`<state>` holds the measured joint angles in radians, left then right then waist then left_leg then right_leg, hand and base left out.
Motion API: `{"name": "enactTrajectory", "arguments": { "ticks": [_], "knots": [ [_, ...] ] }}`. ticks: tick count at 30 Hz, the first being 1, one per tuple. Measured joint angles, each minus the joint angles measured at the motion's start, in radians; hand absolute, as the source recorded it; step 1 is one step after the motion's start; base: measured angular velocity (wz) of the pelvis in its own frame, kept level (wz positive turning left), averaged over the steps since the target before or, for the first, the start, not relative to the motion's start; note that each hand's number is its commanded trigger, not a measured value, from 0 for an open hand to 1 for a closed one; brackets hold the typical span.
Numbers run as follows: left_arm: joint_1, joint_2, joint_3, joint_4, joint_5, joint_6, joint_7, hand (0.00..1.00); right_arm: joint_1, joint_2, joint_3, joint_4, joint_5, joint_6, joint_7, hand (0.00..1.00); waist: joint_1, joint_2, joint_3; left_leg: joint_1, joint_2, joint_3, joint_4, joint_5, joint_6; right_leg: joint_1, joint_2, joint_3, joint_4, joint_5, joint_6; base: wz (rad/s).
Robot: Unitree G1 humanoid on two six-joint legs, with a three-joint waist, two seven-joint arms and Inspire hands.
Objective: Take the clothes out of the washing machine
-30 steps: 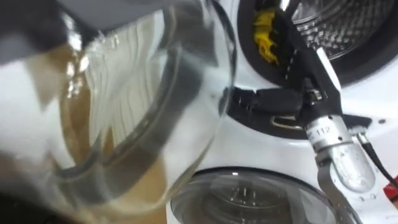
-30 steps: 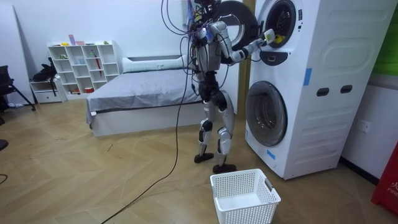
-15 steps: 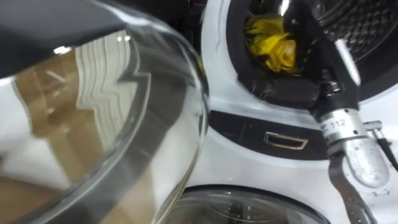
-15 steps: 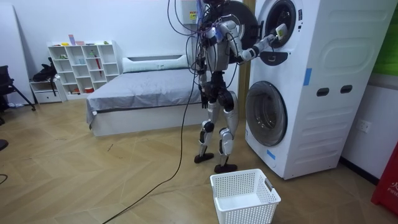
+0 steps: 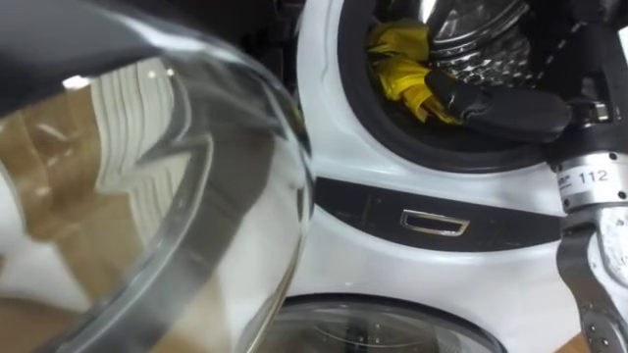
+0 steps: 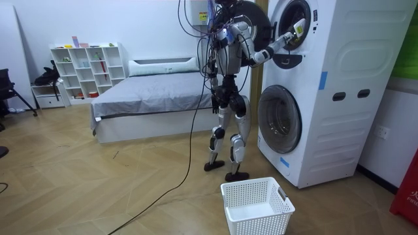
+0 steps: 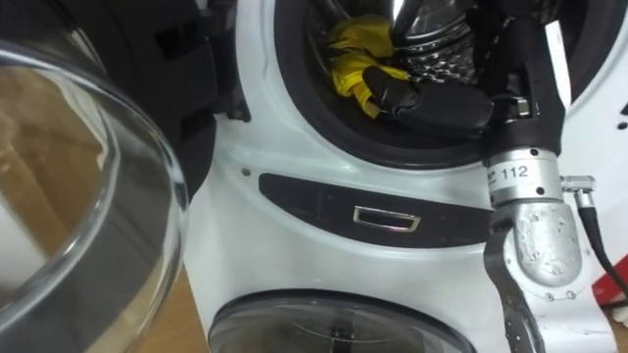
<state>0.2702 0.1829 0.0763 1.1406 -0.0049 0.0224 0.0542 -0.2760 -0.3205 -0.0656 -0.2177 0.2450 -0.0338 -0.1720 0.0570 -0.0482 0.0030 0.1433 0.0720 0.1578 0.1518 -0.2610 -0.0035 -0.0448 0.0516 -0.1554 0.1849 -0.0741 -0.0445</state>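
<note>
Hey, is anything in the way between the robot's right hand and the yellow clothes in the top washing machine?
Nothing visible is in the way. The right hand is inside the upper drum, right up against the yellow cloth. The open glass door hangs off to the robot's left, clear of the reach.

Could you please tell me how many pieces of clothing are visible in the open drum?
1: a yellow garment at the front edge of the drum, where the right hand reaches; others may be hidden deeper inside.
</note>
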Motion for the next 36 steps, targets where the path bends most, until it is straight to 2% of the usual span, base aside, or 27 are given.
{"name": "enactTrajectory", "arguments": {
  "ticks": [3, 10, 13, 19, 22, 23, 25, 27, 33, 36],
  "knots": [
    [0.004, -0.002, 0.002, -0.001, 0.019, 0.021, -0.003, 0.00, 0.000, -0.014, -0.001, 0.000, 0.001, 0.000, -0.001, 0.00, 0.000, -0.001, -0.0015, 0.001, 0.004, -0.002, 0.002, 0.000, -0.001, 0.001, 0.002, -0.006, -0.002, 0.000, 0.000, 0.02],
    [0.004, -0.002, 0.001, -0.004, 0.018, 0.026, -0.008, 0.00, -0.001, -0.032, -0.002, 0.041, -0.004, -0.002, 0.034, 0.00, 0.001, 0.003, -0.0018, 0.009, 0.005, -0.006, 0.006, 0.000, -0.001, 0.012, 0.000, -0.013, -0.001, -0.001, -0.001, 0.02],
    [0.001, 0.004, -0.001, -0.006, 0.018, 0.033, -0.008, 0.00, -0.016, -0.043, 0.004, 0.086, -0.024, 0.000, 0.068, 0.00, 0.002, -0.006, -0.0027, 0.008, 0.003, -0.006, 0.005, -0.001, -0.003, 0.012, 0.000, -0.012, 0.001, -0.001, -0.002, 0.00],
    [-0.017, 0.021, -0.001, -0.019, 0.018, 0.050, -0.019, 0.00, -0.055, -0.044, 0.025, 0.161, -0.086, 0.009, 0.112, 0.00, 0.008, -0.022, 0.0021, 0.008, 0.004, -0.018, 0.012, -0.002, -0.005, 0.022, -0.001, -0.024, -0.001, -0.004, -0.008, 0.04],
    [-0.036, 0.026, -0.001, -0.023, 0.022, 0.053, -0.029, 0.00, -0.083, -0.044, 0.045, 0.214, -0.176, 0.019, 0.134, 0.00, 0.029, -0.033, 0.0009, 0.007, 0.004, -0.018, 0.012, -0.001, -0.006, 0.019, 0.000, -0.025, 0.000, -0.004, -0.009, 0.00],
    [-0.045, 0.026, 0.000, -0.023, 0.024, 0.053, -0.029, 0.00, -0.093, -0.044, 0.047, 0.231, -0.201, 0.027, 0.148, 0.00, 0.037, -0.036, 0.0028, 0.007, 0.004, -0.018, 0.013, -0.001, -0.007, 0.018, 0.001, -0.025, -0.001, -0.004, -0.009, 0.00],
    [-0.046, 0.027, 0.000, -0.023, 0.029, 0.056, -0.029, 0.00, -0.107, -0.045, 0.044, 0.244, -0.215, 0.037, 0.160, 0.00, 0.045, -0.038, 0.0028, 0.008, 0.005, -0.018, 0.014, -0.001, -0.007, 0.018, 0.001, -0.025, -0.001, -0.004, -0.009, 0.00],
    [-0.042, 0.031, -0.001, -0.023, 0.030, 0.066, -0.036, 0.00, -0.135, -0.062, 0.045, 0.271, -0.214, 0.037, 0.172, 0.00, 0.044, -0.044, 0.0048, 0.007, 0.005, -0.023, 0.014, -0.001, -0.007, 0.018, 0.001, -0.025, -0.001, -0.004, -0.009, 0.00],
    [-0.041, 0.035, 0.002, -0.037, 0.039, 0.089, -0.038, 0.00, -0.193, -0.083, 0.047, 0.359, -0.203, 0.075, 0.221, 0.00, 0.059, -0.059, -0.0021, 0.008, 0.004, -0.025, 0.013, -0.001, -0.008, 0.020, 0.000, -0.026, 0.000, -0.006, -0.012, 0.00],
    [-0.038, 0.034, 0.018, -0.043, 0.039, 0.096, -0.038, 0.00, -0.203, -0.098, 0.047, 0.372, -0.207, 0.080, 0.241, 0.00, 0.061, -0.061, -0.0017, 0.009, 0.005, -0.031, 0.015, -0.001, -0.009, 0.025, -0.007, -0.034, 0.000, -0.009, -0.016, 0.06]
  ]
}}
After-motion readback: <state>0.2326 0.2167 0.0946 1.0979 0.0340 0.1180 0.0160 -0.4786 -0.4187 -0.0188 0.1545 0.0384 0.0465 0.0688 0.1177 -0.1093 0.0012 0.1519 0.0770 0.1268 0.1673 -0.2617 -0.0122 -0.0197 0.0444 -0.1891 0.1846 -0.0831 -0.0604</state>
